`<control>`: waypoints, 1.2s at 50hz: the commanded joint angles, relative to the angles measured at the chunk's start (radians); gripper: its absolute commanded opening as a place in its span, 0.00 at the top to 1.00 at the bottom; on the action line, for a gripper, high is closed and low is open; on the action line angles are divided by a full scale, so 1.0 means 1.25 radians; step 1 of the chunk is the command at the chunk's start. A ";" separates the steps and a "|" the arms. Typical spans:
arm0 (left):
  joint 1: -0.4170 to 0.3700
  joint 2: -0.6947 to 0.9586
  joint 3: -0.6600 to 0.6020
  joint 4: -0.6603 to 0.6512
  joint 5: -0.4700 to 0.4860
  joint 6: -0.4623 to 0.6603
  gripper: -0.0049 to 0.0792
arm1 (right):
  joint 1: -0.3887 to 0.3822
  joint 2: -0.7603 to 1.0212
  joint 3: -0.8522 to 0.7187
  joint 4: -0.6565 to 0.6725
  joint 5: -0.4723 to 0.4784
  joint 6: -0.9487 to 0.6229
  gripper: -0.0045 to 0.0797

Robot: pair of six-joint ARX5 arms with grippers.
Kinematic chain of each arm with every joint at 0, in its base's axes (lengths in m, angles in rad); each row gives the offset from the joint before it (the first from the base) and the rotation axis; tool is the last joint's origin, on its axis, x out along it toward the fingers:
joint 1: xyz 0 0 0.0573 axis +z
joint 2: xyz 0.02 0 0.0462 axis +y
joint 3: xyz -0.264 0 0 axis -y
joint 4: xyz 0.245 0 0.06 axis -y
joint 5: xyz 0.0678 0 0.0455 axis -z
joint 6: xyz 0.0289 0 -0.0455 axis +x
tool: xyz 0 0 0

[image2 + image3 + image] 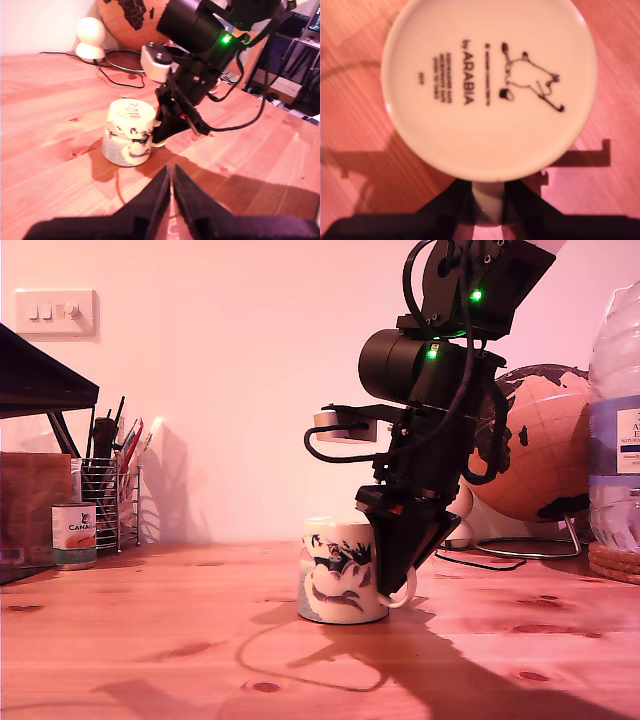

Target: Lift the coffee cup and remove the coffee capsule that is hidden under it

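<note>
Now my second hand [487, 207] pinches the upturned coffee cup [489, 85] (handle only).

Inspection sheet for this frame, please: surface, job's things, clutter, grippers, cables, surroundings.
Surface: bare wooden table, knots showing.
Job's things: coffee cup upside down on the table, base up; coffee capsule nothing seen.
Clutter: small tin can and wire pen holder at the exterior view's left; water bottle at its right.
Grippers: my second gripper closed on the cup's handle; my first gripper shut, empty, apart from the cup.
Cables: black cable on the table by the globe stand.
Surroundings: globe, wall switch.
</note>
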 commanded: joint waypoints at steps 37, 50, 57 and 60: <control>-0.002 0.008 0.009 0.003 -0.017 0.019 0.97 | 0.034 -0.074 0.022 0.015 0.036 0.001 0.96; -0.003 0.055 0.009 0.009 -0.018 0.026 0.97 | 0.034 -0.102 0.022 0.009 0.036 0.022 0.96; -0.005 0.109 0.009 0.048 -0.022 0.047 0.97 | 0.034 -0.114 0.022 0.009 0.035 0.029 0.96; -0.009 0.140 0.009 0.077 -0.031 0.055 0.97 | 0.034 -0.122 0.022 0.008 0.030 0.037 0.96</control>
